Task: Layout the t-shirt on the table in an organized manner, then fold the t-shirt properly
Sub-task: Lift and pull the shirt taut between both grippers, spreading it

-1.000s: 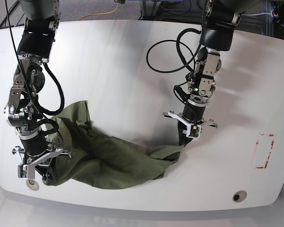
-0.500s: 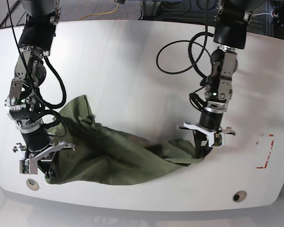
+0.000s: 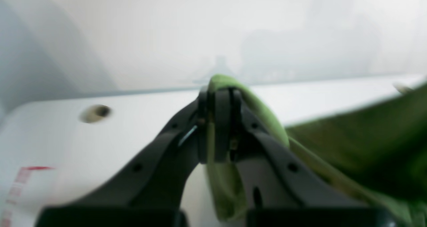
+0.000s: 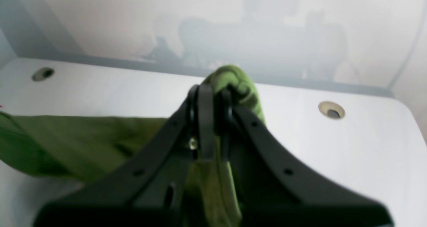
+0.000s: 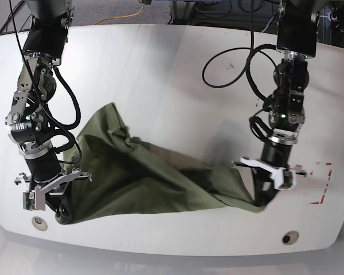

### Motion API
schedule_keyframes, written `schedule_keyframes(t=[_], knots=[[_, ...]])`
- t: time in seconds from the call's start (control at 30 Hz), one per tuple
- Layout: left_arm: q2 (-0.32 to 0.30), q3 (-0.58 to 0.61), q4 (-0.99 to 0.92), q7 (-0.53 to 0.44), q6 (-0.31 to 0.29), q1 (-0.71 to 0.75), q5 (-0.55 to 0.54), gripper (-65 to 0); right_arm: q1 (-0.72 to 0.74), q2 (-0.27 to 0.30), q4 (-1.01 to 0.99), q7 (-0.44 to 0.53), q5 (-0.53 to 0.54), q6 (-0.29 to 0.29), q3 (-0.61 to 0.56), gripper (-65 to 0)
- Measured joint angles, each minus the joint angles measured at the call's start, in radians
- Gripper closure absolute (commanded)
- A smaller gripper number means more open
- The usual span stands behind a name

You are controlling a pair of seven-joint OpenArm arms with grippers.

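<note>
Both sets of jaws are clenched on cloth. In the left wrist view the left gripper (image 3: 218, 127) pinches a fold of the t-shirt (image 3: 360, 147), a lump of green bulging above the closed tips. In the right wrist view the right gripper (image 4: 210, 120) does the same, with a knot of the t-shirt (image 4: 83, 143) bunched above its tips.

In the base view the left gripper (image 5: 264, 197) stands at the view's right, just beside the red dashed mark (image 5: 323, 184). The right gripper (image 5: 56, 213) stands at the view's left, near a grommet hole (image 5: 39, 222). The t-shirt (image 5: 143, 183) hangs and drapes between them, wrinkled, with one flap lying up toward the table's middle.

Judgement: the two grips sit at opposite ends so that the garment is drawn out sideways along the front edge. This belongs to the laying-out step; the cloth is spread but not flat, and no fold is begun.

The table (image 5: 160, 80) is glossy white with curved edges; a second grommet hole (image 5: 290, 236) lies near the front right. Black cables (image 5: 229, 69) loop over it. Beyond the far edge, grey flooring and a yellow cable (image 5: 139, 12) show.
</note>
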Motion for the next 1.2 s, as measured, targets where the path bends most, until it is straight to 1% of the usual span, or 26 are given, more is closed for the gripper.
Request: schedule_keyframes(t=[0.17,0.27,0.33,0.43,0.53,0.8,0.93,1.0,1.2], knots=[[0.0,-0.071,0.07,0.024,-0.005,-0.008,0.0,-0.1,0.053,-0.029,0.0,-0.007,-0.008,-0.003,0.0,0.0],[-0.015,-0.103,0.093,0.032,-0.041,-0.01,0.001,-0.1,0.086,-0.031,0.0,-0.003,0.0,0.007,-0.003,0.0],[-0.035,-0.114,0.103,0.069,-0.05,-0.017,0.0,-0.1,0.104,-0.031,0.0,-0.002,-0.001,0.006,-0.003,0.0],[-0.042,-0.128,0.11,0.104,-0.046,-0.039,0.001,-0.1,0.124,-0.03,-0.003,-0.003,-0.008,-0.002,-0.002,0.0],[-0.047,-0.151,0.123,0.096,-0.06,-0.056,0.0,-0.1,0.147,-0.031,-0.011,-0.004,-0.008,0.0,-0.002,0.0],[-0.048,-0.24,0.125,0.1,-0.055,-0.097,0.0,-0.1,0.192,-0.028,-0.014,-0.005,-0.008,-0.001,-0.002,0.0],[-0.068,-0.248,0.13,0.105,-0.056,-0.126,0.0,-0.1,0.21,-0.021,-0.026,-0.004,-0.004,0.004,-0.002,0.0],[-0.081,-0.248,0.137,0.132,-0.059,-0.142,0.0,-0.1,0.219,-0.006,-0.032,-0.007,-0.004,0.004,-0.002,0.0],[-0.084,-0.249,0.151,0.152,-0.056,-0.19,0.0,-0.1,0.265,0.009,-0.082,-0.003,-0.008,-0.002,0.002,0.0]])
